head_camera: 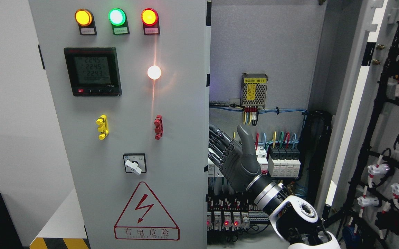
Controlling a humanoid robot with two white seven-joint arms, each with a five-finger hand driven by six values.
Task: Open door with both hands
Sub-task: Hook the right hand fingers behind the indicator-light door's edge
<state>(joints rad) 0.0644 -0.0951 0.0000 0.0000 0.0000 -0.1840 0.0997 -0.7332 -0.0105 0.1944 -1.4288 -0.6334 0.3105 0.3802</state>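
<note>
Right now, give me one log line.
right hand: open, inside cabinet beside left door edge | right door: swung open | left hand: unseen

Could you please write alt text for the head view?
The robot's right hand, fingers extended, reaches behind the edge of the closed grey metal cabinet door. The right door stands open, exposing wiring.

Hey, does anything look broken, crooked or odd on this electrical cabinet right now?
Nothing looks damaged. The right door is swung open, exposing the wiring and breakers, while the left door is shut. The right robot hand sits at its inner edge.
</note>
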